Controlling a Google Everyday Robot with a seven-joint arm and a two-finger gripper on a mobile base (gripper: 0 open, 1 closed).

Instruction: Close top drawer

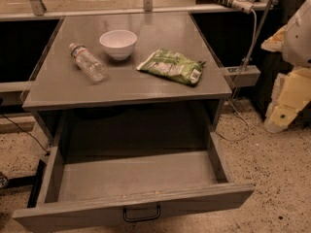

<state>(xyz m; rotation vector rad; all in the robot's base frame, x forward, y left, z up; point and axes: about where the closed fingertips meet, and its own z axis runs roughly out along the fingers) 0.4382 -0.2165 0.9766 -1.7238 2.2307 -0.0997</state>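
Shallow grey top drawer (131, 177) open, pale blocky jaws far right

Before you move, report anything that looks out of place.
The bottle lies on its side on the cabinet top, and the top drawer stands pulled far out, empty. The gripper hangs at the right, clear of both.

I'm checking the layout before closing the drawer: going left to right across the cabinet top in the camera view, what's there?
Plastic water bottle, white bowl, green snack bag; the gripper hangs beyond the cabinet at the right edge.
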